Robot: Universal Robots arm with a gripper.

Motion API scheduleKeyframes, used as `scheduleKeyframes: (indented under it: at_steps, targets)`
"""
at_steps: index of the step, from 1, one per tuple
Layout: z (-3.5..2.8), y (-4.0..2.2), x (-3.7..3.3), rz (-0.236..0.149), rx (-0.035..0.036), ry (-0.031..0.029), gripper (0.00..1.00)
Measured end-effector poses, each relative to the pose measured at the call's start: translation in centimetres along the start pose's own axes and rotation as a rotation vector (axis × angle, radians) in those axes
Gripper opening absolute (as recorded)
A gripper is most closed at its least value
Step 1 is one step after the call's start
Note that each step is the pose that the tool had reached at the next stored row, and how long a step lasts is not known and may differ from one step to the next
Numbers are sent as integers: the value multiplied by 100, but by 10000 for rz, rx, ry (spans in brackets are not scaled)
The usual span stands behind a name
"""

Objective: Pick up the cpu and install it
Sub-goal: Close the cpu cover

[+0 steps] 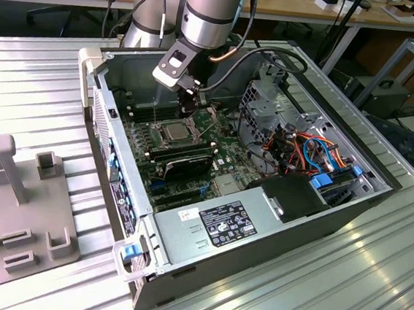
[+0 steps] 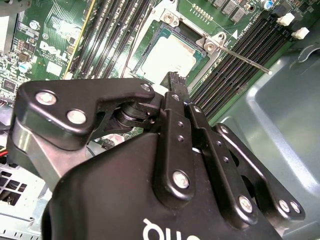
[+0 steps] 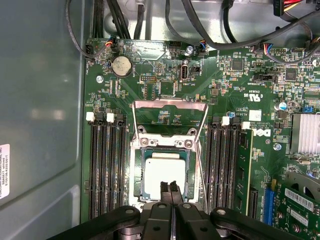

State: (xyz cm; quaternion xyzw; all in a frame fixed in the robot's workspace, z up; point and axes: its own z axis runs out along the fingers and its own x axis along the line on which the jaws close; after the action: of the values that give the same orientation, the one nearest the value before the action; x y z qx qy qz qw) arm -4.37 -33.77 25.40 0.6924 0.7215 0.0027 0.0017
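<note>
- The small, flat, square cpu with its dull silver-grey metal top point(image 3: 161, 172) lies inside the square black-framed socket point(image 3: 136, 172) on the green motherboard point(image 3: 240, 110), down in the open grey metal computer case point(image 1: 109, 142).
- The black gripper point(image 3: 170, 189) has its two fingers pressed together with nothing pinched between them. The tips sit over the chip's near edge, and I can't tell whether they touch it.
- To my eye this is the seating step. Done well, the chip ends up level and square inside the frame. Any touch should be light and straight down, never sideways.
- The silver metal load plate point(image 3: 170, 103) stands hinged open and the thin steel latch lever point(image 2: 245, 60) is swung free. The fingers want to stay clear of both.
- The silver-sleeved arm point(image 1: 210, 9) reaches down into the case from above. Its wrist is pitched steeply, with the fingers aimed at the socket.
</note>
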Motion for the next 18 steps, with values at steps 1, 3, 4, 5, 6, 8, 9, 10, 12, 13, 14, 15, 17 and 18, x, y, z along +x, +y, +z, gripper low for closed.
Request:
scheduleKeyframes:
  at_steps: [1,3,4,5,6,8,9,10,12,13,14,15,17,18]
  targets:
    - [0,1,0,-1,0,0,11]
    - [-1,5,-1,-2,1,-1,11]
    - [-1,9,-1,-2,2,-2,11]
    - [-1,14,-1,0,2,-3,11]
    - [-1,21,-1,-1,2,-1,11]
    - [0,29,-1,0,1,-1,11]
    - [0,30,-1,1,1,0,11]
    - [-3,31,-1,0,0,0,11]
    - [-21,31,-1,0,1,0,11]
    - [-33,31,-1,0,1,-1,11]
    - [-43,31,-1,0,1,-1,11]
    - [-57,31,-1,0,0,-1,11]
    - [-76,31,-1,0,0,-1,11]
    - [-85,31,-1,0,0,0,11]
